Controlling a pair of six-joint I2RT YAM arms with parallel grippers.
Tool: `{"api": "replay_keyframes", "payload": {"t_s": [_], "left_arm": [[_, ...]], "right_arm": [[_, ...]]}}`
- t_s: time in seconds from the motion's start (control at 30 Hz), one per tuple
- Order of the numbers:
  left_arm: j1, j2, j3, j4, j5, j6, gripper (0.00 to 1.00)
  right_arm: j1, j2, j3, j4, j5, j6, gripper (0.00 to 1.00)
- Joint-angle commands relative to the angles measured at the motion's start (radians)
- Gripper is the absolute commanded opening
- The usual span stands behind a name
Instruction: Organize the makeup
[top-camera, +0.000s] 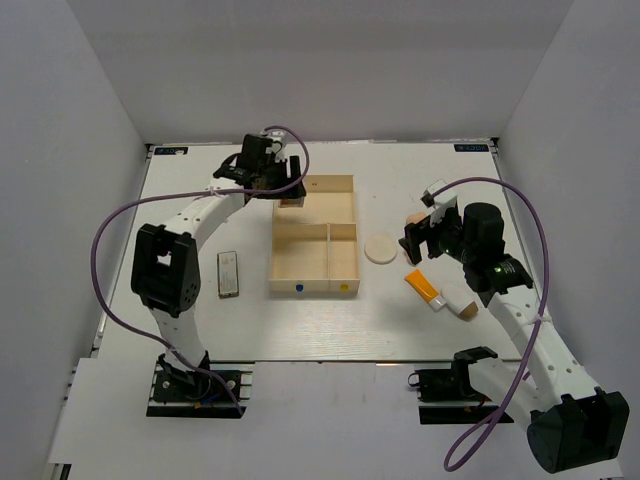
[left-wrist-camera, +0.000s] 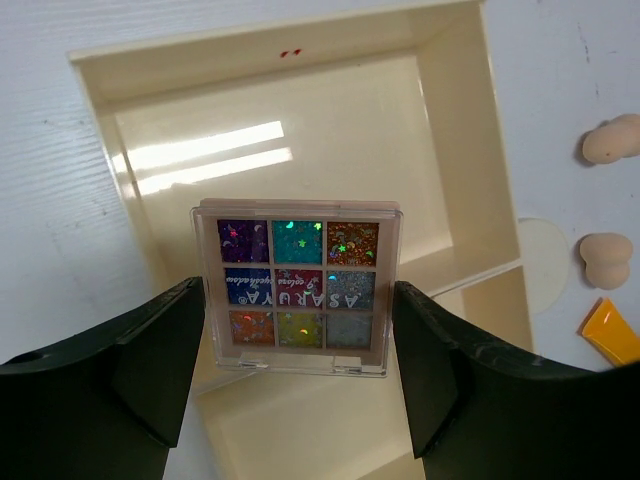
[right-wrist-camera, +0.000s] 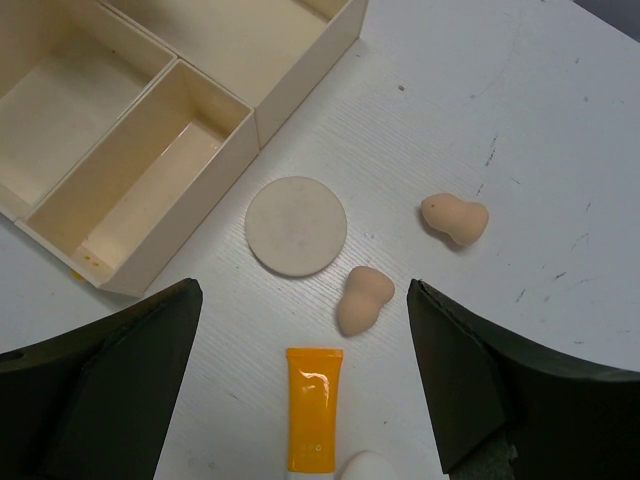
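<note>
Left jaws part-open, clamped on the sides of the glitter palette (left-wrist-camera: 298, 285), held over the large compartment of the tray (left-wrist-camera: 455, 150). Looks like the placing step. Next: lower it flat, release, lift clear of the wall.

Right jaws wide apart, empty, above near sponge (right-wrist-camera: 364, 300), far sponge (right-wrist-camera: 455, 218), round pad (right-wrist-camera: 296, 225), orange tube (right-wrist-camera: 314, 405). Second palette (top-camera: 228, 273) sits on the surface (right-wrist-camera: 540, 100) left of the tray.
</note>
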Motion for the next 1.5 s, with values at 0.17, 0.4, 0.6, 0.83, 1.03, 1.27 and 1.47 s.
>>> {"api": "replay_keyframes", "payload": {"t_s": [0.17,0.4,0.6,0.83,1.03,1.27,1.47], "left_arm": [[-0.061,0.037,0.094,-0.003,-0.132,0.015,0.2],[-0.09,0.135,0.179,-0.022,-0.263,-0.002,0.3],[-0.099,0.196,0.223,-0.031,-0.283,-0.009,0.37],[-0.099,0.242,0.289,-0.069,-0.283,-0.006,0.53],[-0.099,0.259,0.315,-0.08,-0.271,-0.008,0.68],[-0.099,0.262,0.325,-0.091,-0.262,-0.011,0.75],[-0.099,0.25,0.318,-0.089,-0.251,-0.009,0.79]], "right_arm": [[0.005,-0.01,0.021,0.034,-0.003,0.003,0.89],[0.005,-0.015,0.021,0.034,-0.003,0.003,0.89],[0.008,-0.021,0.021,0.033,-0.015,0.002,0.89],[0.011,-0.026,0.019,0.033,-0.022,0.002,0.89],[0.017,-0.029,0.021,0.033,-0.022,0.002,0.89],[0.017,-0.032,0.019,0.033,-0.022,0.002,0.89],[0.02,-0.033,0.019,0.03,-0.022,0.002,0.89]]}}
